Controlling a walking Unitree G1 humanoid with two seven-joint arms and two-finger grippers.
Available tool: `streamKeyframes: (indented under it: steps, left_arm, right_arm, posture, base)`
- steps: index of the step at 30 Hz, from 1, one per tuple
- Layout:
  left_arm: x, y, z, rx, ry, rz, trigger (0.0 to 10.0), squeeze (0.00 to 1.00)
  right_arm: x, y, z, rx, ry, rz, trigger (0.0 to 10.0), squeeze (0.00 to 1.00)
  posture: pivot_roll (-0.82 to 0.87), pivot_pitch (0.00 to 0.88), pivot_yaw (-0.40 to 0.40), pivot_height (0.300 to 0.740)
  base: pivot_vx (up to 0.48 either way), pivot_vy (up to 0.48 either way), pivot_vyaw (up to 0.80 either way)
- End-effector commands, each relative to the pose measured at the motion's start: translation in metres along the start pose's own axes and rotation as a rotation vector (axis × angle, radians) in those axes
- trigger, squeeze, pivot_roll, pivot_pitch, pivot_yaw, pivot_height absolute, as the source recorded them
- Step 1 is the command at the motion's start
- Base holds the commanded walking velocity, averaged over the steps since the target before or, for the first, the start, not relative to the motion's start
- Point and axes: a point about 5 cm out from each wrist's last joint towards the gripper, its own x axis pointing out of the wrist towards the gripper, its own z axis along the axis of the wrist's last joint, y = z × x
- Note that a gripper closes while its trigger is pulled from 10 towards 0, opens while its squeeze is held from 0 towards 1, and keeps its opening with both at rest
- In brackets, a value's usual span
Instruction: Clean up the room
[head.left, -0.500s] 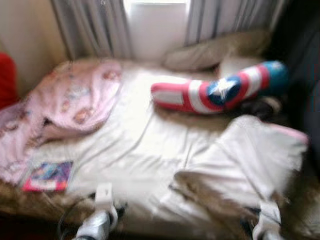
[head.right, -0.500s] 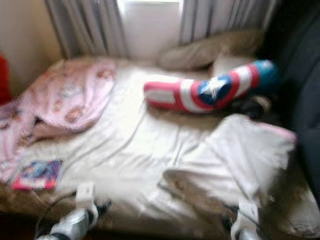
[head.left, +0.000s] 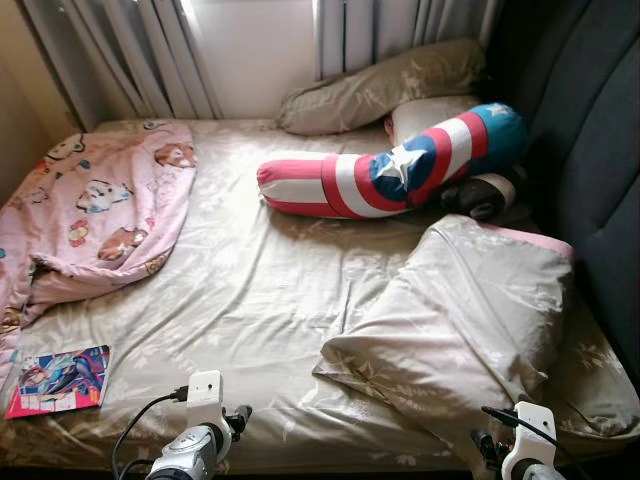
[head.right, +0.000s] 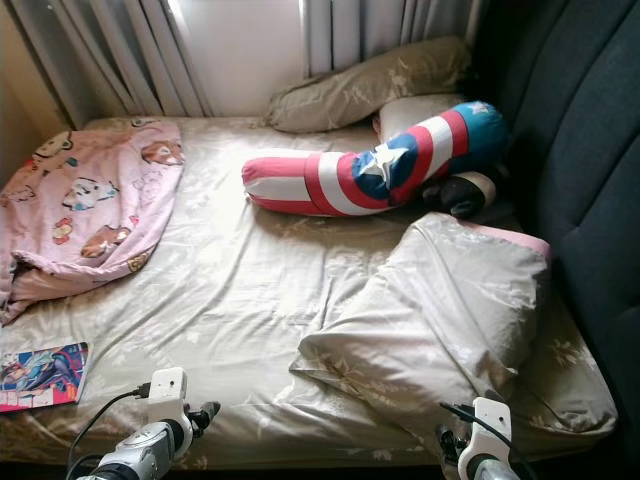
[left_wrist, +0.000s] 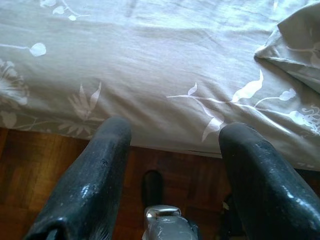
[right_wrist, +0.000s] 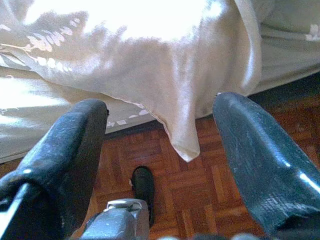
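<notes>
Covering most of the view, the bed (head.left: 250, 300) has a beige flowered sheet and stands before the curtains (head.left: 150, 55). A pink blanket (head.left: 100, 215) lies crumpled on its left part. A beige blanket (head.left: 470, 320) lies at the right, near the front edge. The striped star bolster (head.left: 390, 175) lies across the far middle. A colourful book (head.left: 60, 380) lies at the front left corner. The left pincer (left_wrist: 172, 150) and the right pincer (right_wrist: 160, 135) are both spread, holding nothing, low at the bed's front edge above the wooden floor (right_wrist: 215, 185).

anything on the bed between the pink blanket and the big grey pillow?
No. In the left eye view, only bare, wrinkled floral sheet lies between the pink cartoon blanket and the grey floral pillow.
</notes>
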Motion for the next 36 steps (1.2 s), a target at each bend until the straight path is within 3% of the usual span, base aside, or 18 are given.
streamKeyframes:
  steps: [1,10,14,23,31,34,36]
  left_arm:
    - [-0.001,0.005,-0.003,0.007,0.015,0.011,10.0,0.00]
    - [-0.001,0.004,-0.003,0.005,0.018,0.008,10.0,0.00]
    - [-0.001,0.004,-0.003,0.005,0.020,0.007,10.0,0.00]
    - [-0.001,0.004,-0.002,0.000,0.013,0.009,10.0,0.00]
    - [-0.001,0.004,-0.002,-0.006,0.000,0.013,10.0,0.00]
    - [-0.001,0.004,-0.002,-0.006,-0.001,0.012,10.0,0.00]
    - [-0.001,0.004,-0.002,-0.006,-0.001,0.013,10.0,0.00]
  right_arm:
    - [0.001,0.002,0.002,0.007,-0.011,0.006,10.0,0.00]
    - [0.001,0.002,0.005,-0.036,-0.013,0.019,10.0,0.00]
    - [0.001,0.005,0.010,-0.146,-0.029,0.065,10.0,0.00]
    - [0.001,0.011,0.018,-0.152,-0.112,0.134,10.0,0.00]
    - [-0.001,0.014,0.024,-0.062,-0.212,0.169,10.0,0.00]
    - [-0.002,0.012,0.025,-0.010,-0.244,0.144,10.0,0.00]
    - [-0.002,0.011,0.025,0.072,-0.272,0.142,10.0,0.00]
  posture:
    - [0.02,0.000,0.019,0.740]
    - [0.01,0.000,0.017,0.740]
    - [0.01,0.000,0.015,0.740]
    - [0.01,0.000,0.014,0.740]
    - [0.01,0.000,0.017,0.740]
    - [0.01,0.000,0.017,0.740]
    - [0.00,0.000,0.017,0.740]
  base:
    - [0.000,0.000,0.00]
    - [0.000,0.000,0.00]
    - [0.000,0.000,0.00]
    - [0.000,0.000,0.00]
    - [0.000,0.000,0.00]
    - [0.000,0.000,0.00]
    - [0.000,0.000,0.00]
